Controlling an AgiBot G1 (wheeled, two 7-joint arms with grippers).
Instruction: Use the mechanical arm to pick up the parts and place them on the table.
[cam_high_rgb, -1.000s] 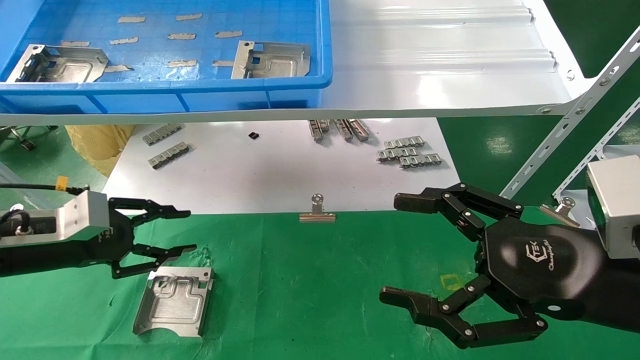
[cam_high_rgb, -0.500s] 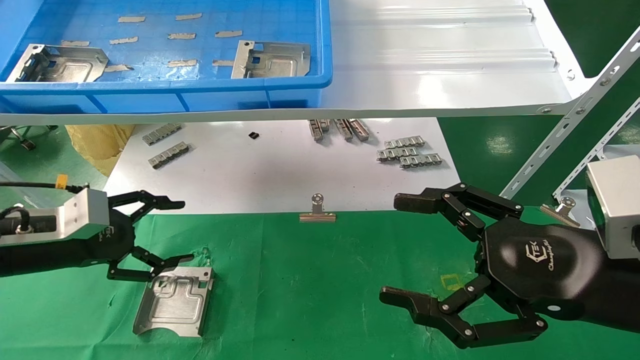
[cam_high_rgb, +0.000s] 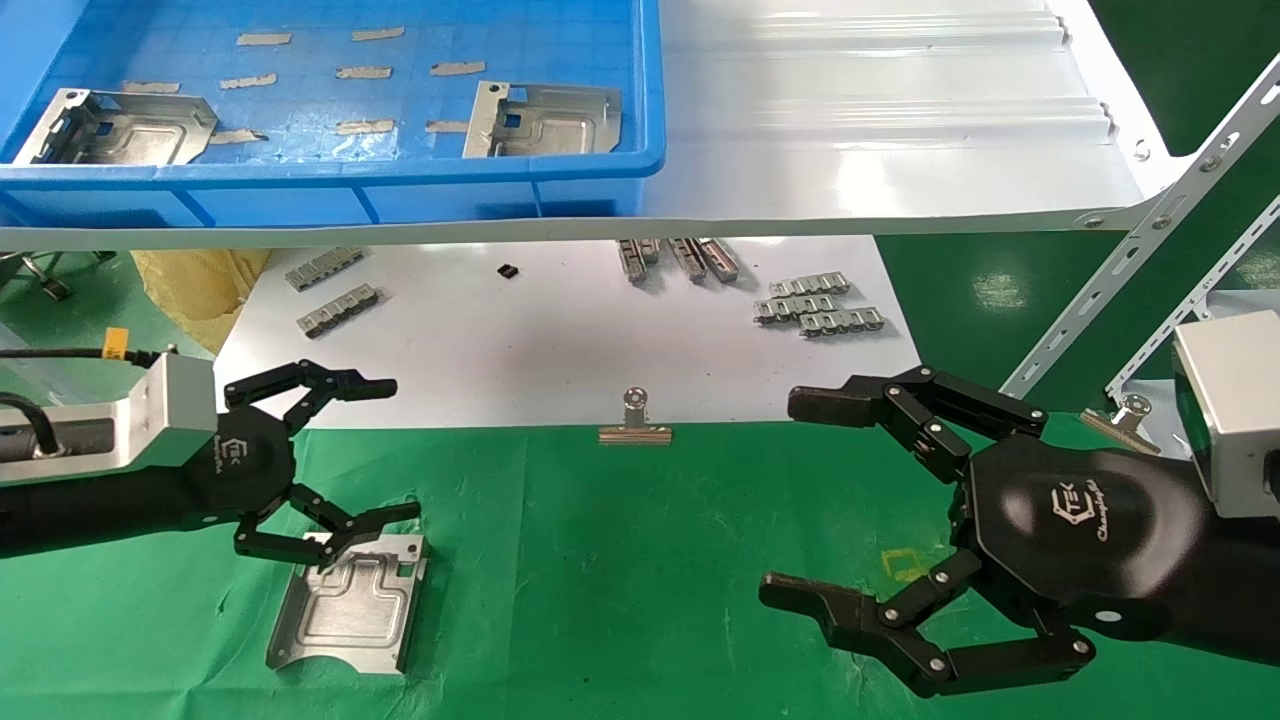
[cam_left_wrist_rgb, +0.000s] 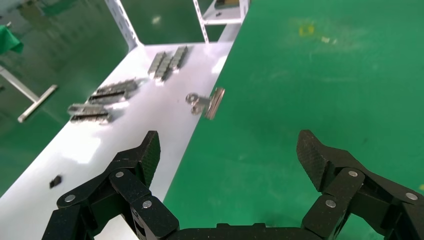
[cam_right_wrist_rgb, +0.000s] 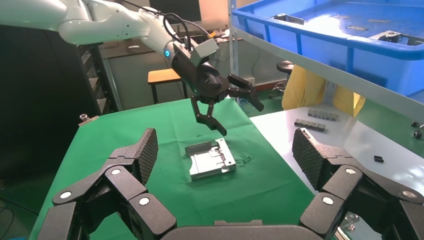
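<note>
A silver part (cam_high_rgb: 347, 600) lies flat on the green table (cam_high_rgb: 620, 560) at the front left; it also shows in the right wrist view (cam_right_wrist_rgb: 211, 160). My left gripper (cam_high_rgb: 390, 450) is open and empty, hanging just above the part's far edge, its lower finger (cam_high_rgb: 370, 520) over that edge. In the left wrist view the left gripper (cam_left_wrist_rgb: 229, 150) shows green cloth and part of a white sheet between its fingers. Two more parts (cam_high_rgb: 115, 128) (cam_high_rgb: 545, 120) lie in the blue bin (cam_high_rgb: 400, 185) on the shelf. My right gripper (cam_high_rgb: 800, 500) is open and empty, parked over the cloth at the right.
A white sheet (cam_high_rgb: 560, 340) behind the cloth carries several small notched strips (cam_high_rgb: 815, 305) and a binder clip (cam_high_rgb: 634, 425) at its front edge. A white shelf (cam_high_rgb: 880, 150) overhangs it. Perforated metal struts (cam_high_rgb: 1150, 240) stand at the right. A second clip (cam_high_rgb: 1125, 415) sits by the right wrist.
My left gripper has risen and shifted slightly right, rolled so its logo faces up, and its fingers have spread wider. The part stays on the cloth. The right arm has not moved.
</note>
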